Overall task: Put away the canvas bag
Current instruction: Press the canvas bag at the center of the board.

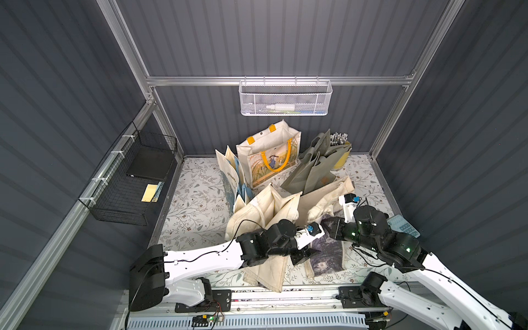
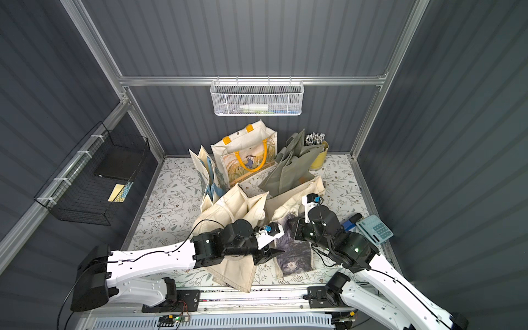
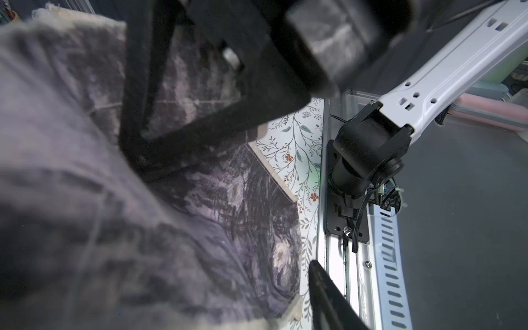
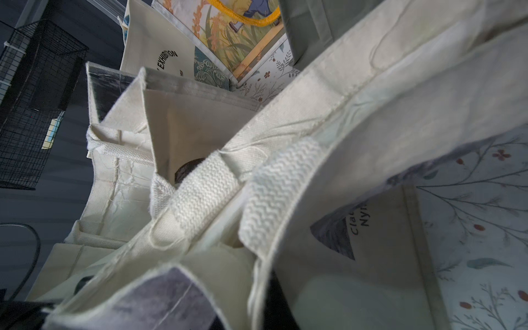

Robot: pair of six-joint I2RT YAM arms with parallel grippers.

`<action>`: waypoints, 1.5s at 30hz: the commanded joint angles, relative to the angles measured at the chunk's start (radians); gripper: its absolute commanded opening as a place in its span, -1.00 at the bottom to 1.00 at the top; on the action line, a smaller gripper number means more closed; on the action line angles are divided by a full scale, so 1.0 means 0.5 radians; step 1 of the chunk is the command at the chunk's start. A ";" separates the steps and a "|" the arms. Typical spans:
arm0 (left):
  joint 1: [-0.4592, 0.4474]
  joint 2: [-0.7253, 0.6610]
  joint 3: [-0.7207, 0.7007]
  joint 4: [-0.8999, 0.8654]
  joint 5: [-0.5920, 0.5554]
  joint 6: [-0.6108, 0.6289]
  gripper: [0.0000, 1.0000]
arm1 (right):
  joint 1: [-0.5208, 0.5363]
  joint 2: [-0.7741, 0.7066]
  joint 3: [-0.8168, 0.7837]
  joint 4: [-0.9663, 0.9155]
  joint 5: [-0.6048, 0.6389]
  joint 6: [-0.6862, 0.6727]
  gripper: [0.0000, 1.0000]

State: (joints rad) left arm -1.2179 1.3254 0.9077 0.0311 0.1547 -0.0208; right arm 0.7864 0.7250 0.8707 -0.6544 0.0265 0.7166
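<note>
The canvas bag [image 1: 328,260], cream with a dark purple-grey print, lies at the front of the floral counter [image 1: 194,211], between the two arms. The left gripper [image 1: 310,254] hovers just over the printed face with its jaws parted. The right gripper [image 1: 328,227] sits at the bag's upper edge, near the webbing handles [image 4: 205,185], with jaws closed; whether they pinch fabric cannot be determined. An open cream tote [image 1: 268,208] stands just beside the bag.
</note>
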 commanded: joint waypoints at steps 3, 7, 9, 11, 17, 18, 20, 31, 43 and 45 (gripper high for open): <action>-0.015 -0.073 -0.039 -0.016 -0.039 -0.124 0.16 | 0.001 0.022 0.088 0.195 0.022 -0.009 -0.77; -0.015 0.072 0.056 -0.095 -0.286 -0.172 0.11 | 0.002 0.029 0.067 0.280 -0.065 -0.034 -0.76; -0.015 0.168 0.151 -0.174 -0.364 -0.196 -0.02 | 0.002 0.024 0.061 0.282 -0.084 -0.043 -0.76; -0.015 0.256 0.239 -0.256 -0.378 -0.247 -0.64 | 0.002 -0.008 0.035 0.332 -0.132 -0.050 -0.75; -0.013 0.344 0.272 -0.162 -0.306 -0.342 -1.00 | 0.001 -0.137 -0.096 0.406 -0.174 -0.010 -0.64; -0.015 0.334 0.262 -0.186 -0.318 -0.363 -1.00 | 0.003 -0.158 -0.107 0.369 -0.148 -0.001 -0.56; -0.014 0.289 0.226 -0.203 -0.443 -0.413 -1.00 | 0.001 -0.217 -0.110 0.244 -0.077 -0.011 -0.21; 0.058 0.152 0.145 -0.213 -0.677 -0.586 -1.00 | 0.001 -0.479 0.145 -0.279 0.208 -0.232 0.56; 0.300 -0.080 -0.083 0.083 -0.488 -0.804 -1.00 | 0.001 -0.209 0.137 -0.640 -0.289 -0.639 0.66; 0.309 -0.098 -0.088 0.110 -0.474 -0.805 -1.00 | 0.001 -0.120 0.075 -0.606 -0.356 -0.675 0.64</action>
State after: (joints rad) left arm -1.0798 1.3212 0.8719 -0.0063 -0.0811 -0.3965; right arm 0.7826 0.6178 0.9489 -0.9245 -0.0654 0.4446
